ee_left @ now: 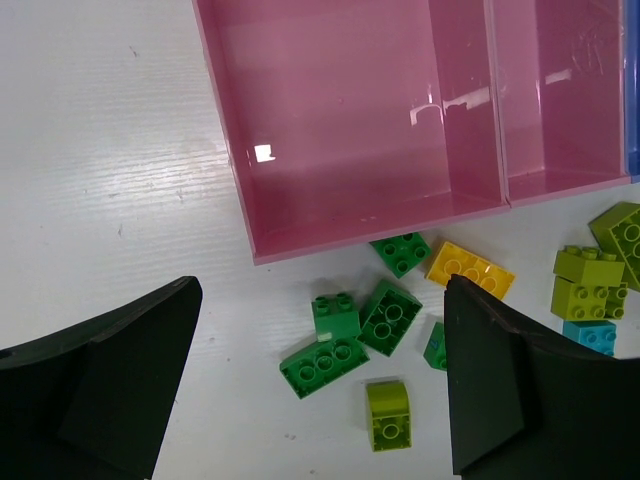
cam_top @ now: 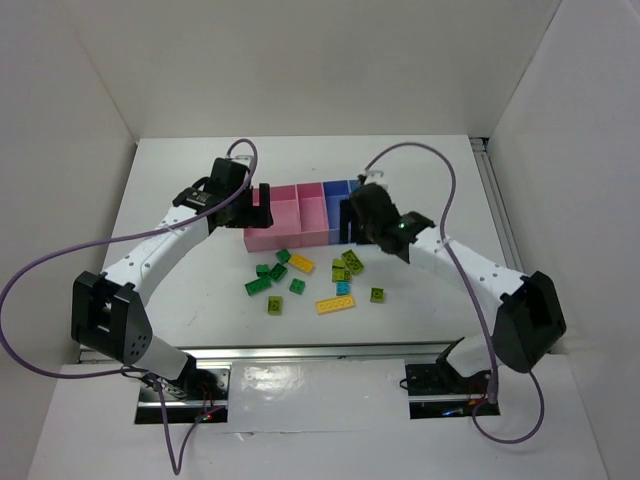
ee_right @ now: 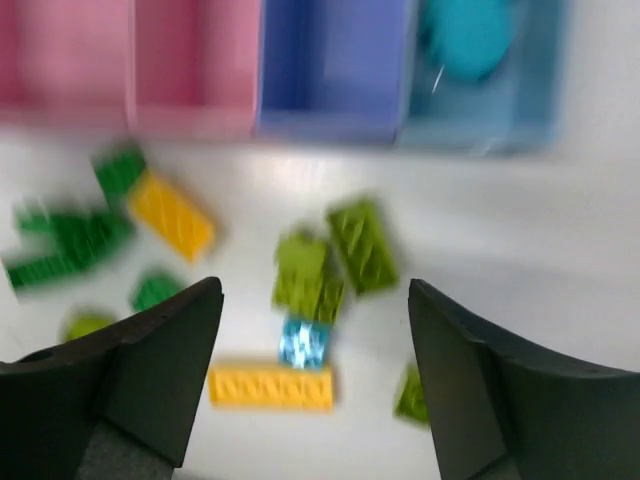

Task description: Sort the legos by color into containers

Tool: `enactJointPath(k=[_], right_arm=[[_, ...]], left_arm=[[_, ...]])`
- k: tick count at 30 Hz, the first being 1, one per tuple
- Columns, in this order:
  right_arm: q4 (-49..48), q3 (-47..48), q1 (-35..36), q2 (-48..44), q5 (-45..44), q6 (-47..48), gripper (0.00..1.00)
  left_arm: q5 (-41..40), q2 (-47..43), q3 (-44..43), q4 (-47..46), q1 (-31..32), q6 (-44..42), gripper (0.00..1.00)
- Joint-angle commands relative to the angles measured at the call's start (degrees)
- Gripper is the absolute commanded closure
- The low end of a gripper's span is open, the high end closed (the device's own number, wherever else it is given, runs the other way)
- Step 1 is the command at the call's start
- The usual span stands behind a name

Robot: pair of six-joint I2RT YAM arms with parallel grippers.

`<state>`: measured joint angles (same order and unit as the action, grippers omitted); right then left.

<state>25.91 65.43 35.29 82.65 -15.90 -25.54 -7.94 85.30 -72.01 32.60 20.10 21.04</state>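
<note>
"Black fingers (ee_left: 100, 400) on the left claw (ee_left: 322, 300): how wide do they stand?"

"Spread wide, with nothing gripped between them. It hangs over the worktop (ee_left: 110, 170) by the left end of the tray (ee_left: 380, 228). Whether it touches the tray wall I cannot tell."

"And the right claw (ee_right: 315, 290)?"

"Not quite as wide apart, and gripping nothing. From above it sits over the tray's right end. Its own camera view is blurred."

"Count the compartments."

"Four, joined in one row: two pink compartments (cam_top: 285, 218) on the left, then one purple-blue compartment (cam_top: 333, 205), then one light blue compartment (ee_right: 530, 100) at the right."

"And the legos?"

"Thirteen lie loose on the worktop, near the tray's front wall and between the two arms. Five are dark green legos (ee_left: 389, 317), bunched at the left, one partly hidden behind a claw finger. Five are lime legos (ee_left: 388, 413): three touch each other near the middle, and two lie apart, nearer the arm bases. Two are yellow legos (ee_right: 271, 387), one close to the tray beside the dark green bunch, the other further out. One cyan lego (ee_right: 303, 342) lies just beside the lime trio."

"Anything inside the tray?"

"A cyan shape (ee_right: 465, 35) lies in the light blue compartment, too blurred to tell whether it is one brick or more."
</note>
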Motion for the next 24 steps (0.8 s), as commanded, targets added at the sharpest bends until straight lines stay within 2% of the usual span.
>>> enactJointPath(k=[1, 5, 11, 15, 19, 24], right_arm=[[1.8, -9.3, 6.9, -2.1, 1.9, -7.1, 0.15], [0.5, -12.5, 11.1, 1.1, 3.4, -12.7, 0.12], [-0.5, -11.4, 13.8, 7.4, 3.4, -12.7, 0.13], [-1.6, -10.9, 13.8, 9.7, 2.8, -12.7, 0.28], [-2.1, -10.8, 13.8, 10.9, 0.9, -12.7, 0.33], [-2.1, -9.0, 13.8, 13.5, -0.8, -12.7, 0.51]], left_arm=[[-0.5, -0.9, -0.3, 0.1, 0.3, 0.7, 0.0], [1.1, 0.4, -0.3, 0.1, 0.3, 1.2, 0.0], [0.6, 0.4, 0.2, 0.1, 0.3, 1.7, 0.0], [0.6, 0.4, 0.2, 0.1, 0.3, 1.7, 0.0], [0.6, 0.4, 0.2, 0.1, 0.3, 1.7, 0.0], [0.6, 0.4, 0.2, 0.1, 0.3, 1.7, 0.0]])
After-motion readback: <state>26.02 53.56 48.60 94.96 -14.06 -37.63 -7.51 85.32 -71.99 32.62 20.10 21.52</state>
